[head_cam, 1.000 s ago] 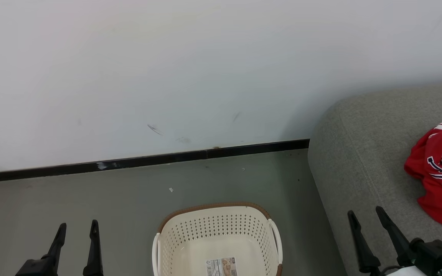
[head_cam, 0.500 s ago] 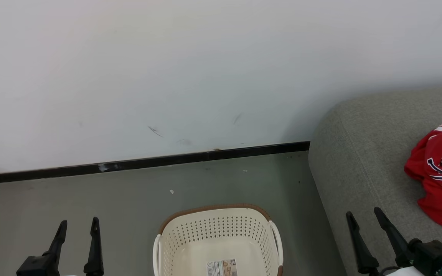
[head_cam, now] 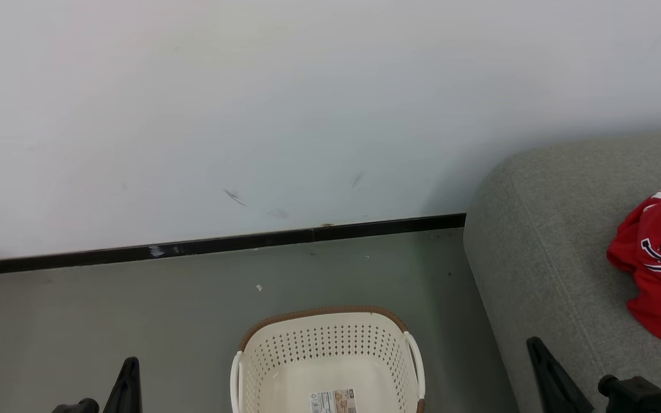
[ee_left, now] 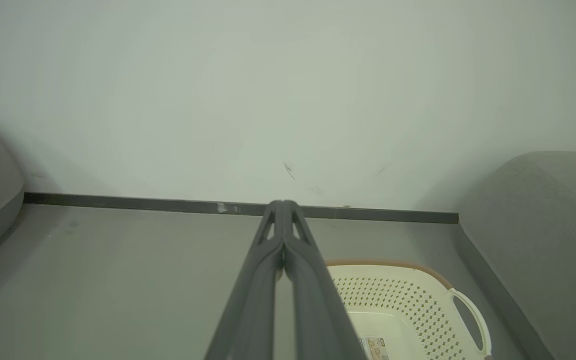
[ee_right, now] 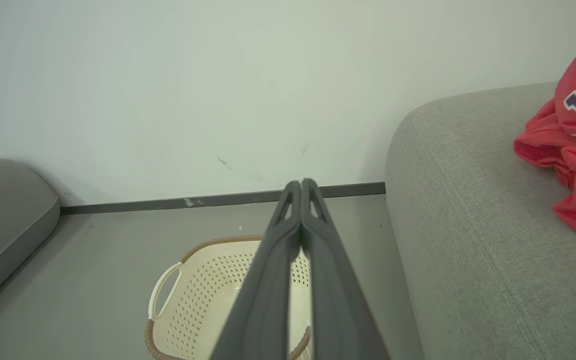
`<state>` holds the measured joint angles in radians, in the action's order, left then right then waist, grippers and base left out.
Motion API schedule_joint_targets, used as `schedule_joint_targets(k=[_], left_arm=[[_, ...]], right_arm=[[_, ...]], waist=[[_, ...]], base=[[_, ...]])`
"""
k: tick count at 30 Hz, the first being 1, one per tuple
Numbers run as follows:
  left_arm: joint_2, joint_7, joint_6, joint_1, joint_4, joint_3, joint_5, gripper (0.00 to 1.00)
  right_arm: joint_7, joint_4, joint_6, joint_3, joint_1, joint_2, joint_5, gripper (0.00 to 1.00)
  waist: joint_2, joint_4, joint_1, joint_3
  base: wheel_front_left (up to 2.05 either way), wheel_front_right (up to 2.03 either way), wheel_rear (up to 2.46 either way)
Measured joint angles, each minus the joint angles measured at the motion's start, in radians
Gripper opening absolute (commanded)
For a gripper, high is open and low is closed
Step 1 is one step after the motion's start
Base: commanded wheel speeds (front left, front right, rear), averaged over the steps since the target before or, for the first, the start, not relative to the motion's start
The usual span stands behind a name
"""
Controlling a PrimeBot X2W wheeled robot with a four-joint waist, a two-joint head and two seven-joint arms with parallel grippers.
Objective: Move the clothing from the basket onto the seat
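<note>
A pale wall [head_cam: 250,86] with a dark skirting strip [head_cam: 221,244] backs a grey floor [head_cam: 135,298]. The cream basket [head_cam: 325,312] sits on that floor, near and central, with a paper label [head_cam: 333,400] on its bottom. Just right of it stands the grey sofa [head_cam: 548,241], with the red clothing [head_cam: 660,269] crumpled on its seat. The left hand [ee_left: 283,205] and right hand [ee_right: 301,182] each have their fingers pressed together, gripping nothing.

The left hand [ee_left: 283,202] and right hand [ee_right: 301,182] are each formed of two long dark grey fingers [ee_left: 255,280], tapered and pierced by triangular cut-outs near the tips. A black rounded knob [head_cam: 632,394] is seen by the right one.
</note>
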<state>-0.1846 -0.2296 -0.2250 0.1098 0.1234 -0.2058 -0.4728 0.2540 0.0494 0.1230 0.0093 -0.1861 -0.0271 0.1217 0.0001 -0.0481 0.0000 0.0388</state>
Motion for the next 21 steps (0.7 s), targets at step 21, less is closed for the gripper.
schedule_joint_targets(k=[21], left_arm=[[0.03,0.072,0.058,-0.006,0.0,0.06,-0.261,0.0]], right_arm=[[-0.03,-0.014,0.0,0.003,-0.012,-0.001,0.359,0.0]], waist=[[0.0,0.012,0.0042,-0.008]], base=[[0.0,0.0,0.0]])
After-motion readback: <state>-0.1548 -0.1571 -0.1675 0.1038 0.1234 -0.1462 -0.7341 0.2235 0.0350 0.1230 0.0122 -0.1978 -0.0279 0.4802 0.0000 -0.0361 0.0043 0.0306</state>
